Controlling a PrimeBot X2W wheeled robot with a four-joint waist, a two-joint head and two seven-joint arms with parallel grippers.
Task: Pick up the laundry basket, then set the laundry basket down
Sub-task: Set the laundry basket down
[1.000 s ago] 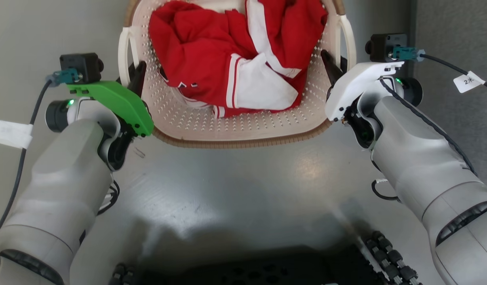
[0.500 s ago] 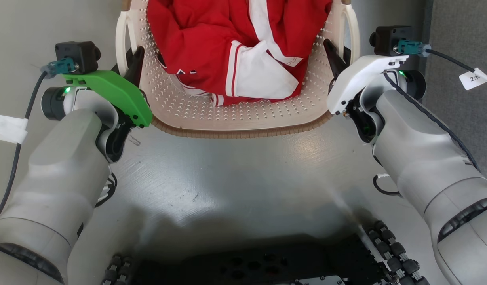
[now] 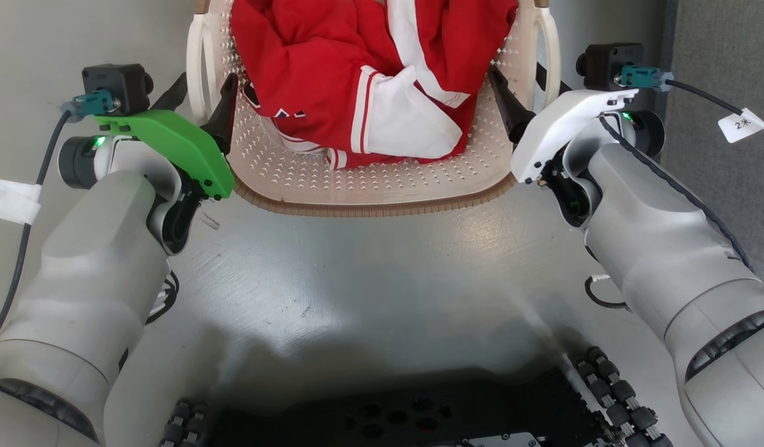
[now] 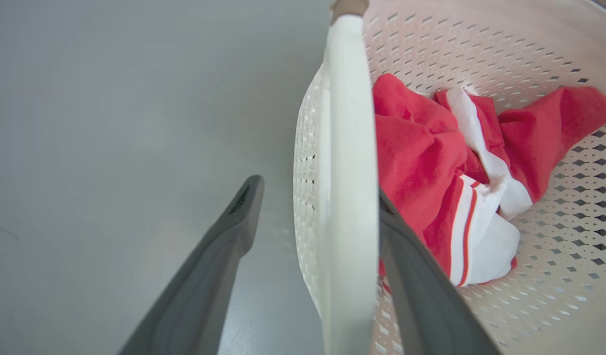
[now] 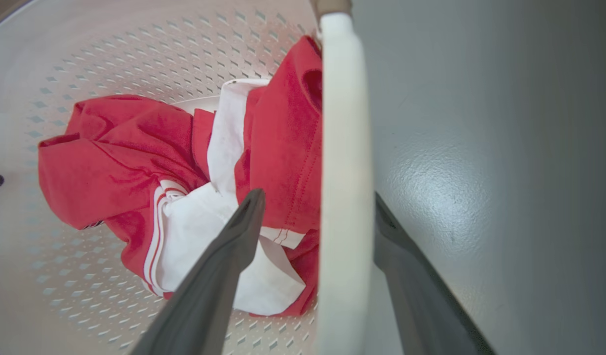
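Left gripper (image 3: 197, 102) at 10 o'clock, right gripper (image 3: 525, 92) at 2 o'clock: we note both spread, fingers astride the loop handles (image 3: 195, 59). Right cable tag (image 3: 738, 124) reads "2*". Laundry basket (image 3: 369, 203) at 12 o'clock on grey floor (image 3: 382, 273), red-white garment (image 3: 332, 68) inside.

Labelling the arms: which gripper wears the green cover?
The left gripper, straddling the laundry basket's left handle, has the green cover; the right gripper has a white cover.

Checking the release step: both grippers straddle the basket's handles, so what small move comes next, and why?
Probably retreat straight back: the left gripper and right gripper have opened around the handles of the laundry basket, so it seems set down already.
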